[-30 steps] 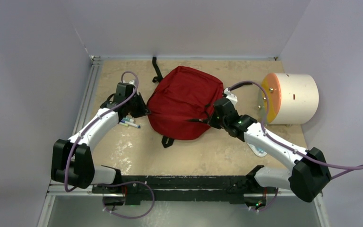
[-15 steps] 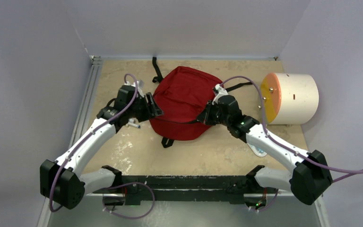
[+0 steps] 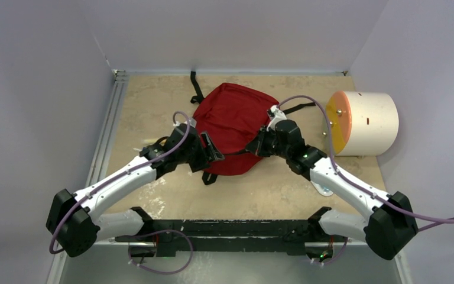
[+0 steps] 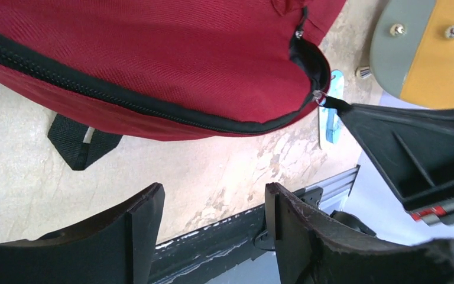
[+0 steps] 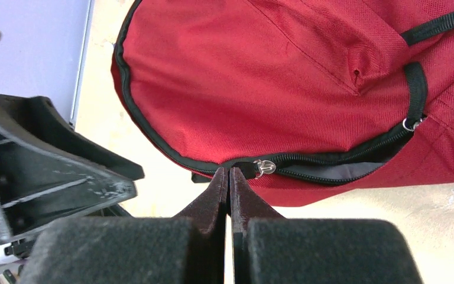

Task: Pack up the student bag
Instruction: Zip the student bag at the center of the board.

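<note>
- student bag [image 3: 230,127] lies flat mid-table, toward the back, between the two arms
- main zipper runs along its near edge; a short stretch gapes and shows grey lining [image 5: 343,172]
- left gripper [image 4: 213,204] at the bag's near-left edge, fingers spread wide, nothing between them, bare table [image 3: 260,189] under the gap
- right gripper [image 5: 229,176] at the bag's near-right edge, fingers pressed together, tips right at the zipper pull [image 5: 263,167]; can't tell if the pull is pinched
- black strap loop [image 3: 208,176] sticks out from under the bag's near edge, just beside the left gripper
- cream cylinder [image 3: 366,123] with orange face lies right of the bag, apart from it
- small blue-white item [image 3: 324,188] on the table, partly hidden by the right arm
</note>
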{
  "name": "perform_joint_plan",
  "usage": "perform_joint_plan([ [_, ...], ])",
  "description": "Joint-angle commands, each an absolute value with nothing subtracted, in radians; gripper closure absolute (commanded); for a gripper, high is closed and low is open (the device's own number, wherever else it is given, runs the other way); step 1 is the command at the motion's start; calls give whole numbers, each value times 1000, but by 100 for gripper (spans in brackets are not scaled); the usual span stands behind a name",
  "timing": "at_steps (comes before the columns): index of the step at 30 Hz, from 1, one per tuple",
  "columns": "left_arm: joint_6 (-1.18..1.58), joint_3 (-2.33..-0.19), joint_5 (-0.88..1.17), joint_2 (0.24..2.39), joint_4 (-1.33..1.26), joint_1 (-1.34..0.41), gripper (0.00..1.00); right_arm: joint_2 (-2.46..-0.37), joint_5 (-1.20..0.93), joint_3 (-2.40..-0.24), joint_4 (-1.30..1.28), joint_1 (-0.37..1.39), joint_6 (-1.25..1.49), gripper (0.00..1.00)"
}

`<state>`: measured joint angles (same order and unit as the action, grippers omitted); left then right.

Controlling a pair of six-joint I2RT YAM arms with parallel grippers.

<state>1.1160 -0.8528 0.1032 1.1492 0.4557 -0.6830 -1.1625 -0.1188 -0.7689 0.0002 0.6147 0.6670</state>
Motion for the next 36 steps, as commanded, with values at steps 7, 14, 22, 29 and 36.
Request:
perform_joint_plan([
  [7,1321,-806,-87,1209,296,-727,37,-1106,-116,-729,36,612,708,100],
  [14,1341,-788,-138,1191,249,-727,37,-1096,-120,-703,44,612,717,100],
  [22,1345,-789,-111,1269,263,-727,46,-1085,-106,-699,41,612,723,100],
  [29,1303,-771,-135,1252,270,-727,78,-1076,-50,-699,14,612,726,100],
  [36,1255,-779,-201,1193,409,-725,100,-1104,143,-733,-126,612,791,100],
])
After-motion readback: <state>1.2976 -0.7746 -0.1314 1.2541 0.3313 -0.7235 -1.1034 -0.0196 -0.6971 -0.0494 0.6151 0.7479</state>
